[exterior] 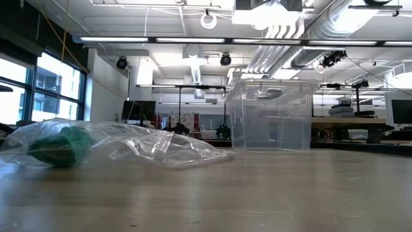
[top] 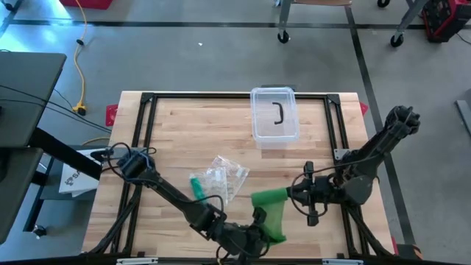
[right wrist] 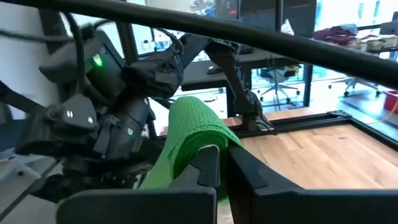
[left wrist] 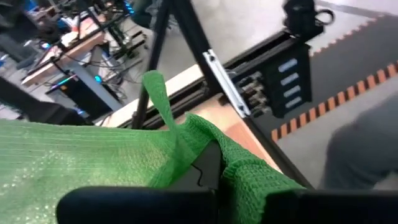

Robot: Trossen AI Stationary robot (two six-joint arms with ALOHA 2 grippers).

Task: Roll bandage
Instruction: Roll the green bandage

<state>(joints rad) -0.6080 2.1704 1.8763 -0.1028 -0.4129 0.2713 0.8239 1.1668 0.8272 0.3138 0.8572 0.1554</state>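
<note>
A green bandage [top: 270, 212] is stretched above the table's near edge between my two grippers. My left gripper [top: 259, 221] is shut on its near end. My right gripper [top: 289, 194] is shut on its far end, which looks thicker and rounded [right wrist: 196, 121]. In the left wrist view the bandage [left wrist: 74, 168] spreads wide across the fingers. A second green roll [exterior: 61, 145] lies inside a clear plastic bag [top: 221, 179] on the table. Neither gripper shows in the low view. My left gripper pinches the bandage's near end [left wrist: 233, 165] between its two fingers, and the mesh folds over and around a fingertip [left wrist: 208, 169]. A loose corner [left wrist: 155, 84] sticks up past the fingers. The bandage is lifted clear of the table. My right gripper pinches the bandage's far end [right wrist: 186, 152] between its two fingers, coming level from the table's right side. The fabric bulges over the fingertips [right wrist: 208, 163] as a rounded fold or roll. The strip runs from there toward my left gripper, clear of the table.
A clear plastic box [top: 274, 116] with a dark handle on its lid stands at the far middle of the table; it also shows in the low view [exterior: 270, 116]. The plastic bag [exterior: 122, 145] lies left of the grippers. A black frame [top: 335, 125] borders the table.
</note>
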